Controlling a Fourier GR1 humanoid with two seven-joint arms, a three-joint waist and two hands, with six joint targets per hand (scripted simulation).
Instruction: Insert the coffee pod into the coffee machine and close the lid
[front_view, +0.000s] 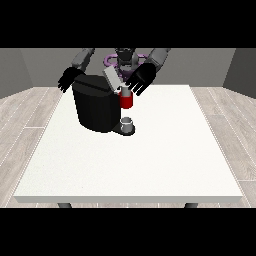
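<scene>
The black coffee machine (95, 107) stands on the white table (150, 165), left of the middle. Its grey lid (112, 78) is tilted up and open. On the machine's front is a red holder (126, 102), with a small pale pod (125, 90) at its top. The hand at the view's right (141, 79) hovers just above and right of the pod, beside the raised lid, its fingers slanting down and to the left. The hand at the view's left (67, 80) hangs by the machine's far left top corner with relaxed fingers, holding nothing.
A small grey cup (128, 123) sits on the machine's drip base below the red holder. A purple ring-shaped part (110, 60) shows behind the lid near the robot's torso. The table reaches wide towards the camera and to the right.
</scene>
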